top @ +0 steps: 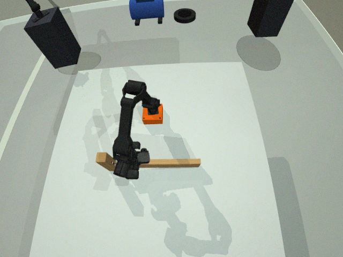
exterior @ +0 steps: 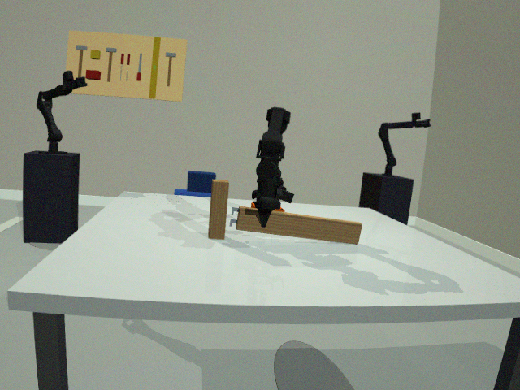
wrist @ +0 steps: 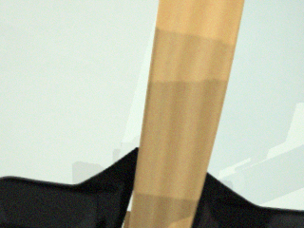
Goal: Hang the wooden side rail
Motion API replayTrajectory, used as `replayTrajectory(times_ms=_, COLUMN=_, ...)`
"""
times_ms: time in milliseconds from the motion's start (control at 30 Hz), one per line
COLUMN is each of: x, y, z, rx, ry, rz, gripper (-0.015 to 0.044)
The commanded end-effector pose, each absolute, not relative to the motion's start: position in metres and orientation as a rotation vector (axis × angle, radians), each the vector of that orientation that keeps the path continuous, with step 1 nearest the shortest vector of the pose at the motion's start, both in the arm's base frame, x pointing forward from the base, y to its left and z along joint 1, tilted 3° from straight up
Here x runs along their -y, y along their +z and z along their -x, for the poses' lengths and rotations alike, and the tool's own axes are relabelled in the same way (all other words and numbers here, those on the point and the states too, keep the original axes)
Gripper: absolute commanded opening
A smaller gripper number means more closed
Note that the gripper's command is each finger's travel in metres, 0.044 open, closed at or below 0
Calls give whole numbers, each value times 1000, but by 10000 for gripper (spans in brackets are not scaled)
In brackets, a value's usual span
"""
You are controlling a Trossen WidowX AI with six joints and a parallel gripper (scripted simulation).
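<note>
The wooden side rail (top: 177, 163) (exterior: 318, 227) (wrist: 185, 114) slopes down to the right, its hook end raised and its far end on the table. Two steel hooks (exterior: 234, 216) stick out from its left end. The upright headboard post (top: 102, 157) (exterior: 218, 210) stands just left of them, with a small gap between hooks and post in the exterior view. My gripper (exterior: 263, 218) (wrist: 159, 155) is shut on the rail near its hook end. In the top view the arm hides that end; the pins inside the slot cannot be made out.
The orange base block (top: 152, 119) of my arm sits on the table (top: 221, 110) behind the rail. Dark pedestals (top: 55, 38) (exterior: 51, 197) (exterior: 386, 195) with other arms stand beyond the table. A blue object (top: 146, 9) and a black ring (top: 178, 17) lie farther back.
</note>
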State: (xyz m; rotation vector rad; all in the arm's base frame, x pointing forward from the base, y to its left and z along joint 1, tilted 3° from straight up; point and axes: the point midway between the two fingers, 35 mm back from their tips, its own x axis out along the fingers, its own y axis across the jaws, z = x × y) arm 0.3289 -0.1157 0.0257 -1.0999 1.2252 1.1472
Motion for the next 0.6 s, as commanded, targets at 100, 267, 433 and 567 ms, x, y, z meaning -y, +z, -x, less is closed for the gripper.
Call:
replayTrajectory(times_ms=100, x=118, y=28, z=-330, rx=-1225, ry=1144, rz=1107, gripper=0)
replayTrajectory(times_ms=267, x=119, y=28, z=-330, rx=-1225, ry=1144, rz=1107, gripper=0)
replayTrajectory(times_ms=433, x=119, y=27, z=-330, rx=-1225, ry=1144, rz=1107, gripper=0)
replayTrajectory(times_ms=567, x=119, y=27, z=-329, rx=-1225, ry=1144, rz=1107, gripper=0)
